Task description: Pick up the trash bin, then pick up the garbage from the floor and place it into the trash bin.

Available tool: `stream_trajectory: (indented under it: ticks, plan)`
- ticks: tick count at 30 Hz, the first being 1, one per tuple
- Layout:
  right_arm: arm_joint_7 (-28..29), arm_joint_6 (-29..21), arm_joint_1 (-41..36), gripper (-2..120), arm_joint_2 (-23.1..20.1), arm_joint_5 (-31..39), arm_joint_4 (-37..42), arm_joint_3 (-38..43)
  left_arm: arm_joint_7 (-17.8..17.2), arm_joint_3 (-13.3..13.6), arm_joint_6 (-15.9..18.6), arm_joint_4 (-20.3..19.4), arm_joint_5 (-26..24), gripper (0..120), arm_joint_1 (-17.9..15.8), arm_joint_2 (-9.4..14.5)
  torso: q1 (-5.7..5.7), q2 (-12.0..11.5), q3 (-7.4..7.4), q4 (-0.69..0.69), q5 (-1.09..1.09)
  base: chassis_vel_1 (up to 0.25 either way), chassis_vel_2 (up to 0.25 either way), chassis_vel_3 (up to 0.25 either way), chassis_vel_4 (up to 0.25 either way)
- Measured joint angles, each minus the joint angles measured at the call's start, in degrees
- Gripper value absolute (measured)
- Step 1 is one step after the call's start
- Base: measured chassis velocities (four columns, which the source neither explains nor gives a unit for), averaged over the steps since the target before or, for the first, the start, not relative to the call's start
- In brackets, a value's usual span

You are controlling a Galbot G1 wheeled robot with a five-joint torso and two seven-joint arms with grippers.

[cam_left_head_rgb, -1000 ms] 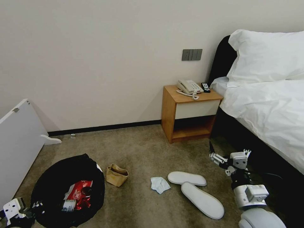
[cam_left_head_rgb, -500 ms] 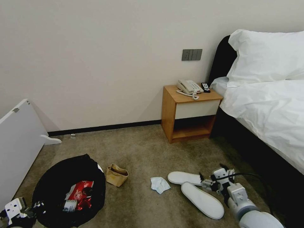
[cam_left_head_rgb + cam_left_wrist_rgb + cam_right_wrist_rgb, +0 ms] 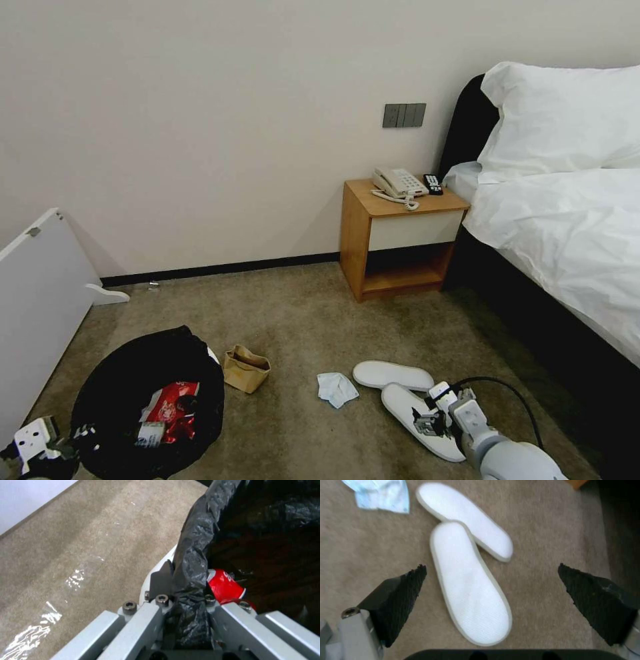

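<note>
The right tool [image 3: 430, 419] had dropped from beside the bed, where it hung a second before, to just above the nearer slipper [image 3: 417, 417], its pads spread wide on either side of that slipper's sole in the right wrist view [image 3: 468, 585]. That reads as the approach for a grasp: the slipper lay between the open pads but was not yet touched, so the pick was not yet made. The second slipper [image 3: 392, 375] lay just beyond the tool, its side touching the first one.

The left tool [image 3: 185, 605] had not shifted; it stayed pressed together on the black bag [image 3: 191, 555] at the rim of the trash bin [image 3: 150, 400], holding it just off the carpeted floor [image 3: 293, 320] by my reading. Past its pads, inside the bin, sat a crushed red can [image 3: 223, 585], and the head view showed a red-white snack packet [image 3: 167, 403] there too.

Counted on the floor: two white slippers, one crumpled tissue [image 3: 337, 389] a little beyond the right tool, one brown paper bag [image 3: 245, 368] between the tissue and the bin, and some clear plastic wrapping. That left at least five pieces to collect. In the bin I could count two for certain; a pale label beside the packet may be a third, I cannot tell
</note>
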Motion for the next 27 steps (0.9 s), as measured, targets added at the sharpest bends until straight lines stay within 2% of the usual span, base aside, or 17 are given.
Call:
stream_trajectory:
  ticks: [10, 27]
  plan:
    - [-1.9, 3.2, 4.3, 100, 1.6, -3.4, -7.6, -2.4, 0.0, 1.2, 0.0, 1.8, 0.3, 2, -1.2, 0.3, 0.00, 0.0, 0.00, 0.00, 0.00, 0.000, 0.000, 0.000, 0.000]
    - [-2.5, 6.7, 6.7, 100, 3.6, -6.0, -13.9, -5.5, 0.1, 2.6, 0.0, 4.1, 0.8, 2, -2.3, 0.8, 0.00, 0.0, 0.00, 0.00, 0.00, 0.000, 0.000, 0.000, 0.000]
